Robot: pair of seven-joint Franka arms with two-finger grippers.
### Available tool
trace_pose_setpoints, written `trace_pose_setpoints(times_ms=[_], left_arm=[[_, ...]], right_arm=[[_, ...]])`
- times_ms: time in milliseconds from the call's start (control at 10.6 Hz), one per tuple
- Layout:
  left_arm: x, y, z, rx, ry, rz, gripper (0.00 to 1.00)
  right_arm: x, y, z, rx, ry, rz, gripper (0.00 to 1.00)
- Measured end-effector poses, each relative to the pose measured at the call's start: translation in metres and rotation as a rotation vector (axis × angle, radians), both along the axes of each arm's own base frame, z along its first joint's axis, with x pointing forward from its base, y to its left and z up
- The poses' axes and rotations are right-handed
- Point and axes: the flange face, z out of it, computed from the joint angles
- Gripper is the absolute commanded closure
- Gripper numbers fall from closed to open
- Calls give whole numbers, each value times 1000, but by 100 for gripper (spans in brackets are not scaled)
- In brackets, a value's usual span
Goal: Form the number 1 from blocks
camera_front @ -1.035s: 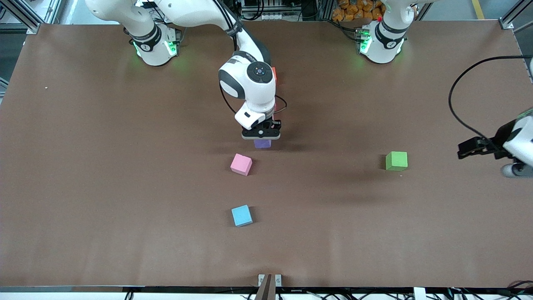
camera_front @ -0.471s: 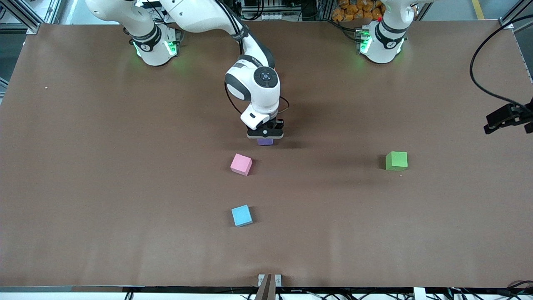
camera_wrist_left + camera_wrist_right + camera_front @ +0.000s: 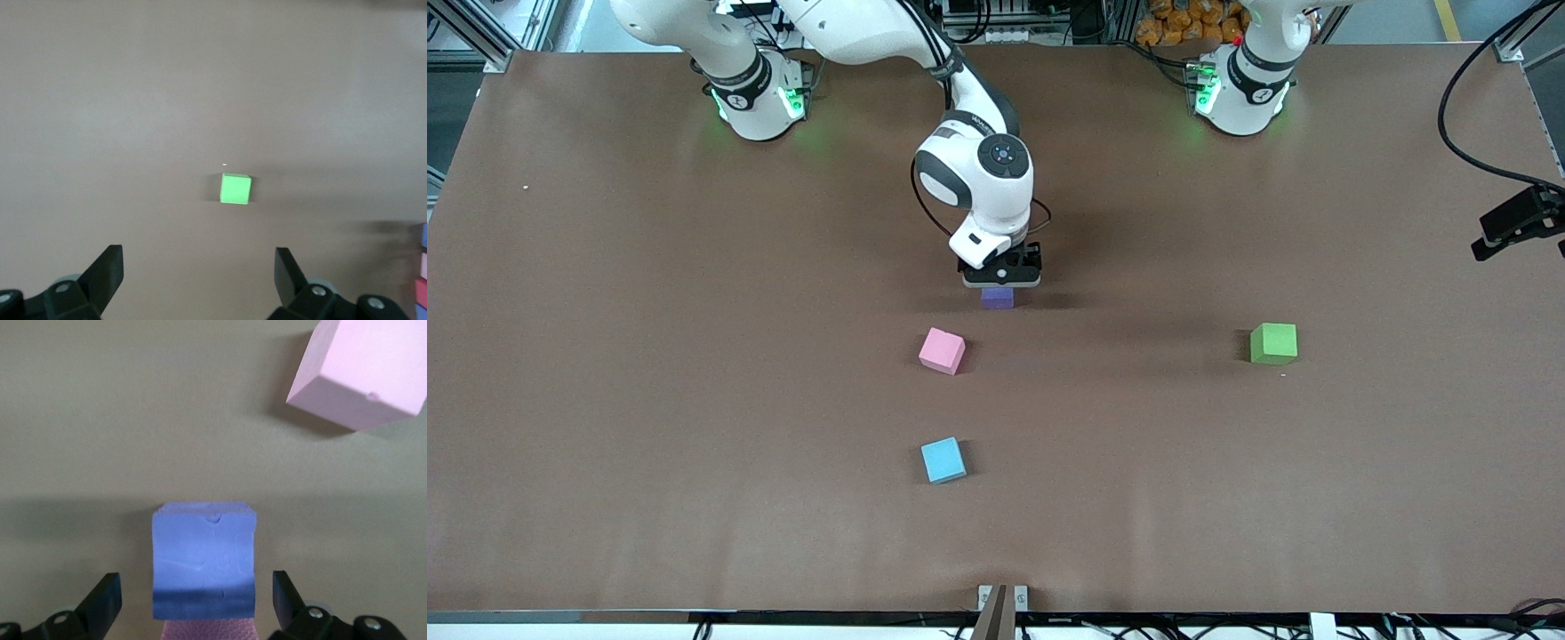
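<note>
While we count four blocks in the open, one each, the purple block (image 3: pixel 997 299) sits on the counter (image 3: pixel 694 400) directly under our right hand (image 3: pixel 1001 283), its fingers (image 3: pixel 103 600) spread and clear of it. Near that hand lies the pink block (image 3: pixel 942 350), then the blue block (image 3: pixel 943 460). Our left hand (image 3: pixel 199 270), released, waits above the green block (image 3: pixel 1273 343).

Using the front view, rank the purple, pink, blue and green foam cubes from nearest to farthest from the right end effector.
1. Purple foam cube: directly under the right end effector.
2. Pink foam cube: beside it, nearer the camera.
3. Blue foam cube: nearer the camera again.
4. Green foam cube: toward the left arm's end.
</note>
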Motion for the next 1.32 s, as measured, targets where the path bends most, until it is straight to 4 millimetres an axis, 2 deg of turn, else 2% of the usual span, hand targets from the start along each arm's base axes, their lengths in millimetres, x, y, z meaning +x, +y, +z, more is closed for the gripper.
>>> trace_pose_setpoints(times_ms=[94, 188, 376, 565, 941, 1318], left_arm=[[-3, -12, 2, -3, -1, 7, 0], [-6, -25, 2, -5, 1, 3, 0], [-10, -44, 0, -6, 10, -13, 0], [-13, -45, -3, -6, 21, -16, 0], [-18, -42, 0, -1, 31, -69, 0], [-19, -42, 1, -1, 32, -73, 0]], right_arm=[[15, -10, 21, 21, -21, -31, 0], [39, -30, 52, 39, -38, -78, 0], [84, -95, 127, 41, -42, -175, 0], [112, -164, 186, 24, -28, -203, 0], [146, -291, 249, -7, 7, -183, 0], [164, -390, 285, -16, 7, -162, 0]])
